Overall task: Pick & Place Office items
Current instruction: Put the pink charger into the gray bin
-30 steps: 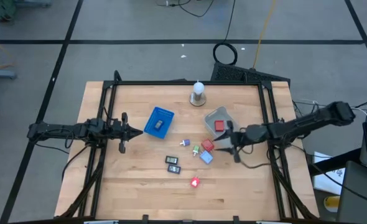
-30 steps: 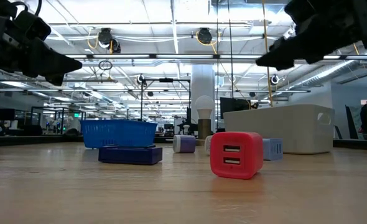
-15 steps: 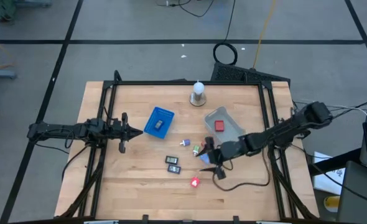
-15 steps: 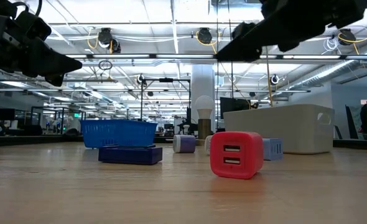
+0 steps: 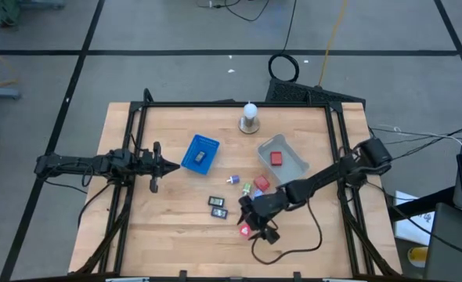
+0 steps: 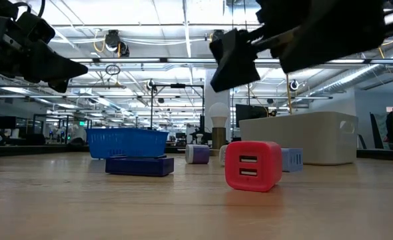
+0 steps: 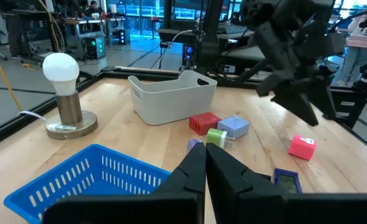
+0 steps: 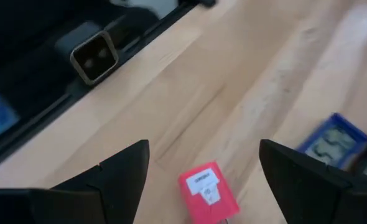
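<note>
My right gripper [image 5: 251,221] hangs open above the red block [image 5: 245,230] nearest the table's near edge. In the right wrist view that block [image 8: 207,191] lies on the wood between the two spread fingers, and nothing touches it. It stands flat on the table [image 6: 252,165]. Farther back lie another red block [image 5: 261,183], a green bit [image 5: 247,189], a purple-white bit [image 5: 232,179] and two dark rectangular pieces [image 5: 218,207]. A third red block [image 5: 276,157] lies in the grey tray. My left gripper [image 5: 170,165] waits shut at the table's left, beside the blue basket.
The blue mesh basket [image 5: 200,153] holds a dark piece. The grey tray [image 5: 287,166] sits right of centre, and a white bulb on a round base [image 5: 249,117] stands near the far edge. Black frame rails run along the table's left and right sides.
My right arm has swung from beside the grey tray toward the table's near edge and leftward, passing over the cluster of pieces, and now sits above the nearest red block. No piece has moved.
</note>
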You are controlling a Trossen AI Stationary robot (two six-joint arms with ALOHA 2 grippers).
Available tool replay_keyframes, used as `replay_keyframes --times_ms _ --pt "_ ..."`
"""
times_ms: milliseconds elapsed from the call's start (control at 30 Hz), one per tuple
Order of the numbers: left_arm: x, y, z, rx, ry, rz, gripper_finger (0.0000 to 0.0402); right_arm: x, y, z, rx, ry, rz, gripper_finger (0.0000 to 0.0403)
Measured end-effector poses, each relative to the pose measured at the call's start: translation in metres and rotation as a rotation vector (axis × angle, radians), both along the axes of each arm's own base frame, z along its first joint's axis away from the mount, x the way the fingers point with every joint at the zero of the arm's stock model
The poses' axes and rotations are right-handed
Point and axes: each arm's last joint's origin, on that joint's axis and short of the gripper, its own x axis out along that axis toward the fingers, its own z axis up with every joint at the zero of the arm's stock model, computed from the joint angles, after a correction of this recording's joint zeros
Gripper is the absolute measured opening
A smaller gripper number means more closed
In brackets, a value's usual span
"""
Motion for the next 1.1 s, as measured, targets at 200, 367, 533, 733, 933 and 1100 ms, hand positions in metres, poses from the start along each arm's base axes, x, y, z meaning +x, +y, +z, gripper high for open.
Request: replay_keyframes --times_ms 200,367,533,733,933,1100 --pt "0.000 0.000 0.000 -0.001 0.000 0.000 0.0017 0.006 -0.002 -0.017 -0.036 0.010 0.138 0.0298" --pt "0.000 0.000 0.000 0.002 0.000 0.000 0.0003 0.010 -0.007 -0.027 -0.058 0.019 0.138 0.0298" --pt "0.000 0.000 0.000 0.005 0.000 -0.001 0.0013 0.013 -0.006 -0.038 -0.070 0.011 0.156 0.0297" --pt "0.000 0.000 0.000 0.010 0.001 -0.001 0.0016 0.014 -0.006 -0.045 -0.075 0.022 0.159 0.0297" --pt "0.000 0.000 0.000 0.013 0.001 -0.001 0.0003 0.014 -0.006 -0.045 -0.073 0.027 0.157 0.0297" --pt "0.000 0.000 0.000 0.013 0.001 0.000 0.0018 0.014 -0.007 -0.045 -0.057 0.039 0.138 0.0286"
